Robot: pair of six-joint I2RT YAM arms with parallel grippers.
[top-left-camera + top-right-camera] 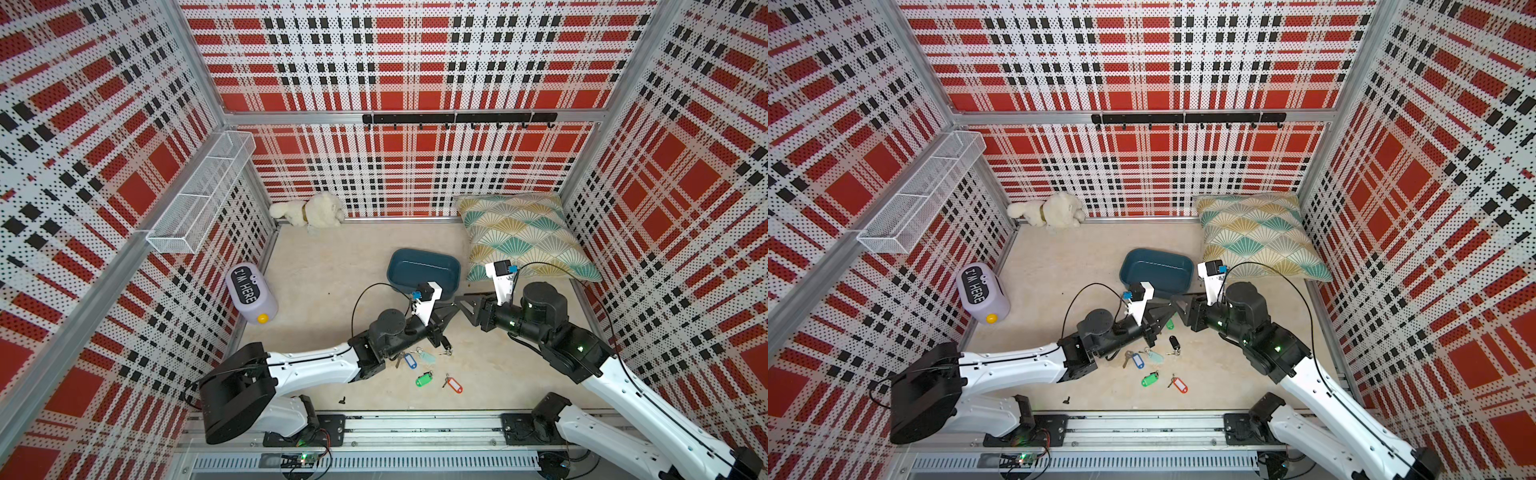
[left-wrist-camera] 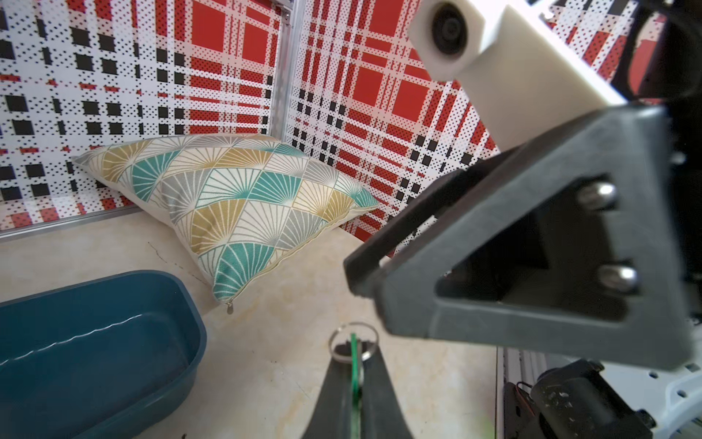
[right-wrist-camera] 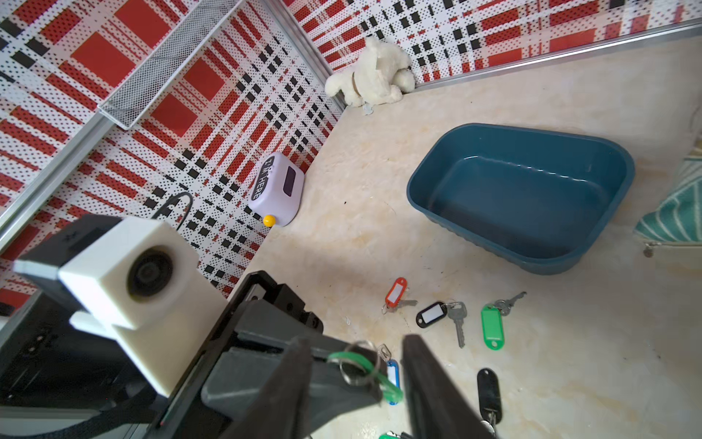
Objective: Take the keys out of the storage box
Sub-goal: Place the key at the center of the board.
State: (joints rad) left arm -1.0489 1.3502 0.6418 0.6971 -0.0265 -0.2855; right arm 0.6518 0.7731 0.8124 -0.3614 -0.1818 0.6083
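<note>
Got the left gripper (image 2: 354, 355) pressed together on a green-tagged key (image 2: 355, 380), pinching the tag edge-on with the split ring (image 2: 331, 342) poking out past the fingertips. Got the right gripper (image 3: 357, 336) nose to nose with it, jaws spread wide, one finger either side of that same green tag with clear gaps on both sides. Finding both up off the table (image 1: 332, 291), just off the near rim of the storage box (image 1: 424, 270), a dark teal tub sitting mid-table right beside a fan-pattern cushion (image 1: 519, 237). Seeing the rest of the keys (image 1: 411, 360) scattered loose on the table, outside the box, on the robot's side of it and partly under the left arm: blue tag (image 1: 1138, 360), pale teal tag (image 1: 1155, 356), another green tag (image 1: 1149, 379), red-orange tag (image 1: 1179, 385), black tag (image 1: 1174, 343). Also catching a white-labelled black tag (image 3: 431, 314) from the right wrist camera, between a red-orange one and a green one, near the box's outer wall but not touching. Off in the back: white plush toy (image 1: 316, 210) in the corner, lavender "I'M HERE" container (image 1: 249, 293) along the side wall, wire mesh basket (image 1: 199, 195) hung above it.
</note>
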